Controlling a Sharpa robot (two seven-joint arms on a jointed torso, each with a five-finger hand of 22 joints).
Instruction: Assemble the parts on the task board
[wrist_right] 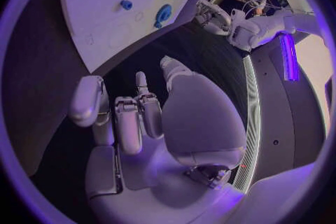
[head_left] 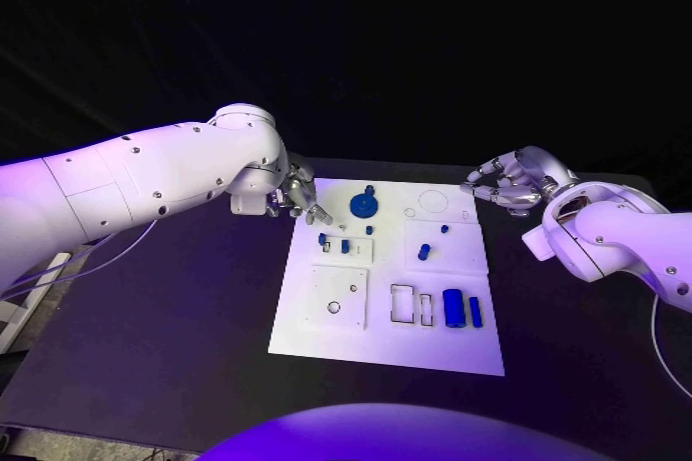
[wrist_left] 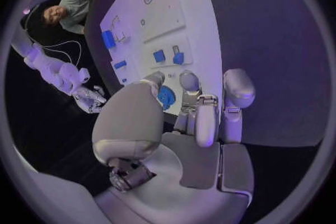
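Observation:
The white task board (head_left: 335,333) lies in the middle of the table. A round blue part (head_left: 364,203) sits near its far edge, with several small blue parts (head_left: 424,251) around it. Two blue cylinders (head_left: 454,308) lie at the near right. My left hand (head_left: 296,196) hovers at the board's far left corner, beside the round part (wrist_left: 167,96), fingers apart and holding nothing. My right hand (head_left: 508,186) floats just off the far right corner, over the bare table, with loosely bent fingers (wrist_right: 140,115) and nothing in them.
Recessed outlines mark the board: a circle (head_left: 433,199) at the far right, rectangular slots (head_left: 402,303) beside the cylinders and a small ring hole (head_left: 335,307) at the near left. Black table (head_left: 173,321) surrounds the board on all sides.

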